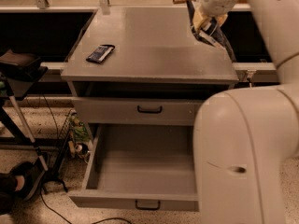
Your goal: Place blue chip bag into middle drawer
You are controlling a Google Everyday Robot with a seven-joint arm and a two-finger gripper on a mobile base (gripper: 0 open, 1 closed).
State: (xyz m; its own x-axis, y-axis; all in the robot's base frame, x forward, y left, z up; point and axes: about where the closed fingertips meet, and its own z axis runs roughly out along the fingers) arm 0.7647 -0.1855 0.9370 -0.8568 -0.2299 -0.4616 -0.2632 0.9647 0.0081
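The blue chip bag (211,31), crinkled dark blue and white, hangs tilted in my gripper (203,24) above the right rear part of the grey cabinet top (149,45). The gripper is shut on the bag's upper part, and the bag is lifted off the surface. The middle drawer (140,171) is pulled out below at the front. Its deep plain grey tray shows nothing inside, and its black bar handle (147,204) is at front centre. My arm hides the drawer's right side.
A small flat dark-blue packet (100,53) lies on the cabinet top at the left. A closed drawer front (107,110) sits above the open one. My bulky white arm (243,148) fills the right. A black stand (18,66), cables and a shoe (18,181) are on the left.
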